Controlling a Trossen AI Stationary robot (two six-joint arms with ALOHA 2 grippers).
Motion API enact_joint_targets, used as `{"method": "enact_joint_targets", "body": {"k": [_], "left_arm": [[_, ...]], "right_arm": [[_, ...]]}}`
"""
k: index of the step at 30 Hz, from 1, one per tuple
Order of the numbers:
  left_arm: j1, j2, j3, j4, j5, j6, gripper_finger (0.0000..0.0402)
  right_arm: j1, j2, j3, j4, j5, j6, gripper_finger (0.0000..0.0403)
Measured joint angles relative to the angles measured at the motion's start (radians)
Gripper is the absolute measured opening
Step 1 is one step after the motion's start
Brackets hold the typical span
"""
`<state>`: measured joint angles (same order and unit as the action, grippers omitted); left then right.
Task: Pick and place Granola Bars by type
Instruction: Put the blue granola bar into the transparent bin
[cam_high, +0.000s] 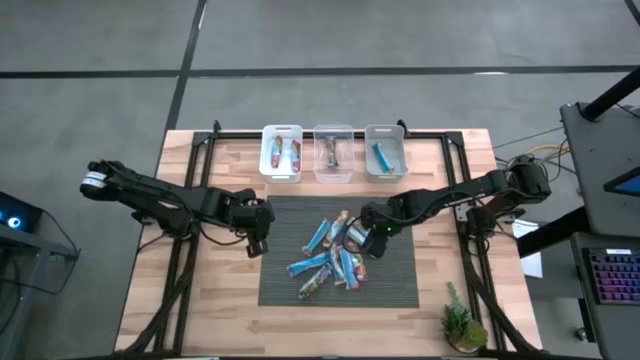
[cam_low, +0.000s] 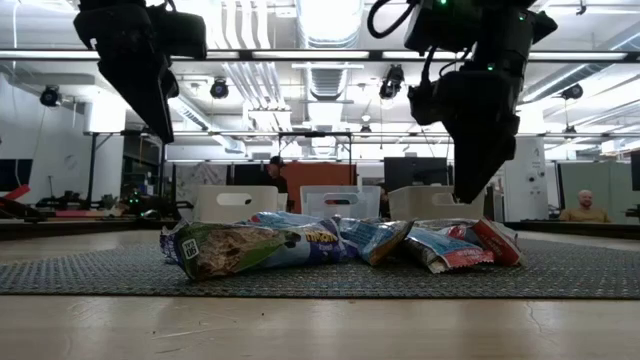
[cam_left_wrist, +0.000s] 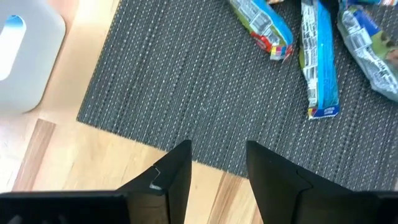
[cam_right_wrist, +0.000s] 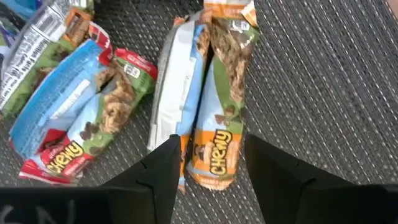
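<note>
Granola Bars (cam_high: 330, 258): loose pile on dark mat (cam_high: 280, 285), centre of wooden surface (cam_high: 150, 320); several more already lie in three bins (cam_high: 282, 152) along far edge.
Right claw (cam_high: 372, 240): fingers apart, empty, just above pile's right edge, over an orange-print bar (cam_right_wrist: 219, 124).
Left claw (cam_high: 258, 240): fingers apart, empty, above mat's left edge.

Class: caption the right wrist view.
Open right gripper poised over an orange-printed granola bar on the dark mat.
</note>
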<state>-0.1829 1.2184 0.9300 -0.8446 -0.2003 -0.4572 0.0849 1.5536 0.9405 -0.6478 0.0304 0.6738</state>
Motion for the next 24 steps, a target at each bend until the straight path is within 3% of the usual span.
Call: {"method": "enact_joint_targets", "body": {"k": [24], "left_arm": [[0.0, 0.0, 0.001, 0.056, -0.003, -0.011, 0.0135]], "right_arm": [[0.0, 0.0, 0.0, 0.004, 0.0, -0.048, 0.0169]]}}
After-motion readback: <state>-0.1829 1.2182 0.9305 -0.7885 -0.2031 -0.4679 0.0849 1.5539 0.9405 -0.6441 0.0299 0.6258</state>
